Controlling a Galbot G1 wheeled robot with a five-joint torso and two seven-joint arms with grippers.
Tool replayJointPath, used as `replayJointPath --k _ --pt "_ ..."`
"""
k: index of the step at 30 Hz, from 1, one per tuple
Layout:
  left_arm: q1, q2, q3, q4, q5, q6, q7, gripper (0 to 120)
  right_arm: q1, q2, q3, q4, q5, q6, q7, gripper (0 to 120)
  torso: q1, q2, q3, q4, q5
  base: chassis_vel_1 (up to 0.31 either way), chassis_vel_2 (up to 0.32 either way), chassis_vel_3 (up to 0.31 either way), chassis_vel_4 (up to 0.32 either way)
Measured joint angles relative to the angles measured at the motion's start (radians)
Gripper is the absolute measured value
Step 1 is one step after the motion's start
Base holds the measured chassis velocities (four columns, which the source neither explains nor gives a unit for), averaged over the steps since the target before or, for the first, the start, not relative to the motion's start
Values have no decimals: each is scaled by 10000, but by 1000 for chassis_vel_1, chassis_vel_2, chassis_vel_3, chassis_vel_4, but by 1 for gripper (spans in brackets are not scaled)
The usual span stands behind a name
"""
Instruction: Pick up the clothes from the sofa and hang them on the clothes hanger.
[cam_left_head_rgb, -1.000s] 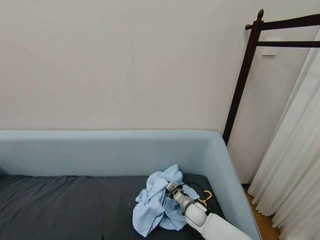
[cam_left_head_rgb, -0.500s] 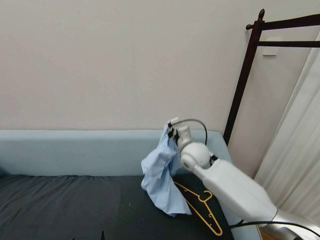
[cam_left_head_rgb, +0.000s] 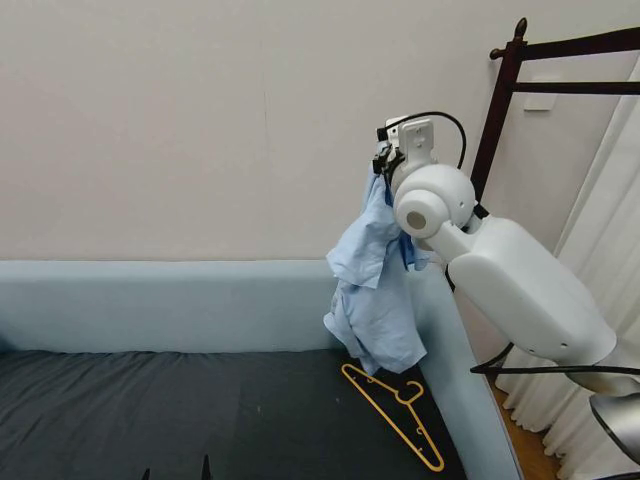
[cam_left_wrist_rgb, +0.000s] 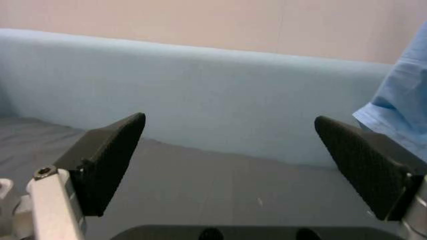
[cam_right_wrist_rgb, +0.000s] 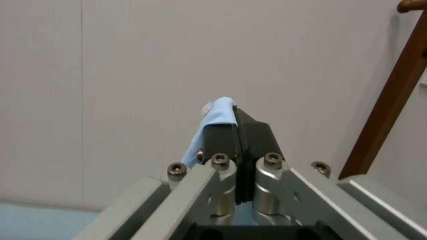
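Right now the shirt (cam_left_head_rgb: 375, 290) hangs in the air, pale blue and crumpled, pinched at its top by my right gripper (cam_left_head_rgb: 384, 160). My fingers (cam_right_wrist_rgb: 220, 137) there are pressed tight on a fold of cloth, and a bit of it pokes out above the pads in the right wrist view. I hold it high, raised in front of the wall (cam_left_head_rgb: 200, 120), so the shirt drapes down across the corner where the sofa (cam_left_head_rgb: 200, 300) back meets its right arm, with its hem clear of the dark seat. Under the hem a yellow hanger (cam_left_head_rgb: 395, 400) lies flat on the seat, close to the sofa's right arm. The dark wooden rack (cam_left_head_rgb: 490, 130) stands just to the right of my raised gripper, behind the sofa's end, and a white curtain (cam_left_head_rgb: 600, 330) falls beyond it. My left gripper (cam_left_wrist_rgb: 230, 125) sits low over the seat, facing the sofa back, with its fingers spread wide and nothing between them.
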Motion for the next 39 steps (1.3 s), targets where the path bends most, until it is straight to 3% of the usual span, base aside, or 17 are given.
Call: replayJointPath --k 7,10,14,17,20,21,25,26,29,33,39 --pt "16 61 -94 96 -124 -65 11 100 -1923 414 -197 701 316 12 1145 0 1 -1 2 -4 10 0 0 0 0" --pt "19 -6 -90 301 -129 -138 10 100 -2431 1363 -229 -127 -261 60 1104 0 1 -1 3 -2 1 0 0 0 0" --pt "151 -113 -81 326 -109 -276 -2 100 -2017 2126 -255 -1301 -761 182 982 0 1 -1 3 6 0 0 0 0 0" --pt "151 -162 -89 307 -103 -316 0 100 -826 2842 -141 -3397 -1497 456 644 0 0 -1 1 5 -3 0 0 0 0" --pt "95 -138 -96 307 -123 -313 -6 100 -384 2947 -19 -4020 -1565 497 649 0 2 -2 3 3 2 0 0 0 0" --pt "-59 -39 -82 366 -144 -272 -4 100 263 2754 135 -4362 -1046 372 1280 0 2 -1 1 2 0 0 0 0 0" --pt "-187 35 -9 429 -142 -212 12 100 190 1481 -128 -2877 243 143 2512 0 2 -1 0 -2 2 0 0 0 0" --pt "-216 41 32 442 -133 -186 25 100 -264 803 -267 -1790 740 120 2847 0 0 1 -1 -9 7 0 0 0 0" --pt "-223 40 69 475 -117 -153 40 100 -1696 -201 -350 -46 1047 108 2984 0 0 0 0 -8 11 0 0 0 0" --pt "-210 47 25 482 -110 -138 43 100 -3018 -563 -529 1138 803 103 2962 0 0 0 0 -7 9 0 0 0 0" --pt "-118 6 -173 440 -174 -123 34 100 -4303 262 -1609 2269 640 104 3301 0 -1 1 0 2 -1 0 0 0 0"
